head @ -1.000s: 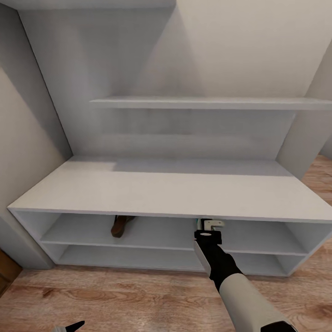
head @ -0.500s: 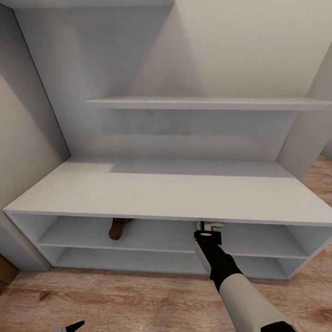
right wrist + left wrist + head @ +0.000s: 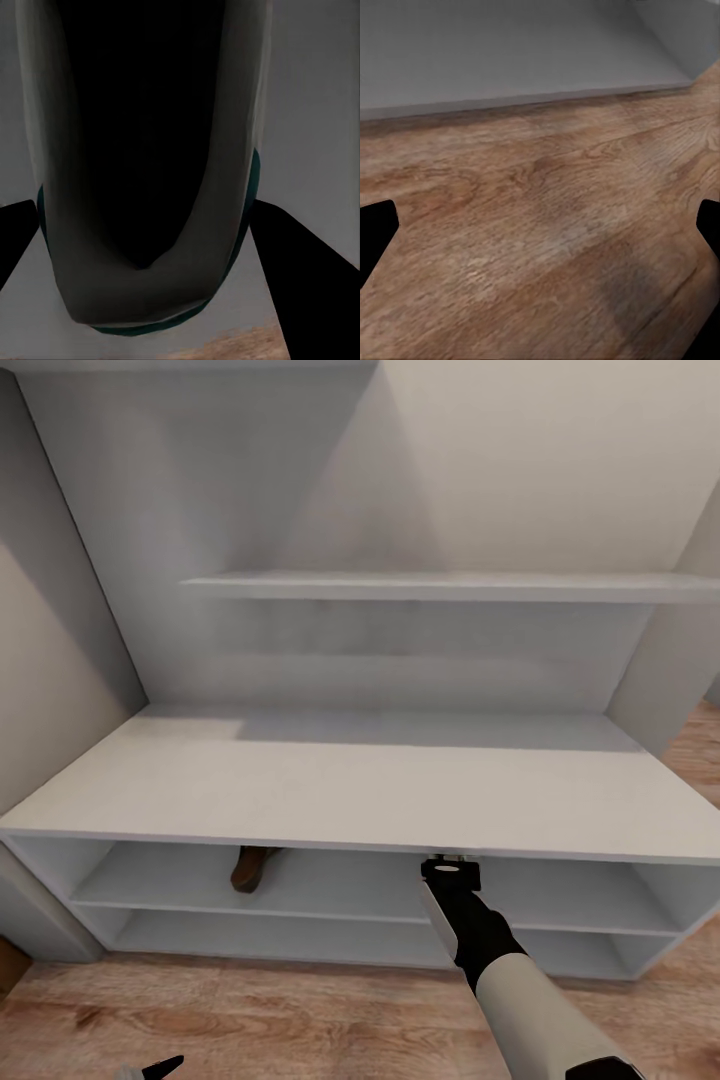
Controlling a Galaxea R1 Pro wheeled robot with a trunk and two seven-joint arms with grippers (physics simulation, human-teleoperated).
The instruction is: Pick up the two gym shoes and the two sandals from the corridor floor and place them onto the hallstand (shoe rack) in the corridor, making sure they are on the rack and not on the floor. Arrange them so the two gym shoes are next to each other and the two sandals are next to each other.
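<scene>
Over the light brown wood-plank corridor floor [image 3: 300, 1030], the right pincer [image 3: 146, 319], clamped on a white, green-trimmed gym shoe [image 3: 150, 150], reached under the pale grey hallstand's worktop [image 3: 330, 790] to shelve it right of a brown leather sandal [image 3: 250, 868], while the left pincer [image 3: 540, 225] hung open.

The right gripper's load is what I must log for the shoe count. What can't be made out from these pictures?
- Right gripper, head view: its fingers and load go under the bench top of the hallstand.
- Gym shoe, right wrist view: so close that just its dark opening and rim show; stripes and laces are cut off.
- Sandal, head view: the bench top hides its far end.
- Left gripper, left wrist view: the fingertips are cut off at the picture edges.
</scene>
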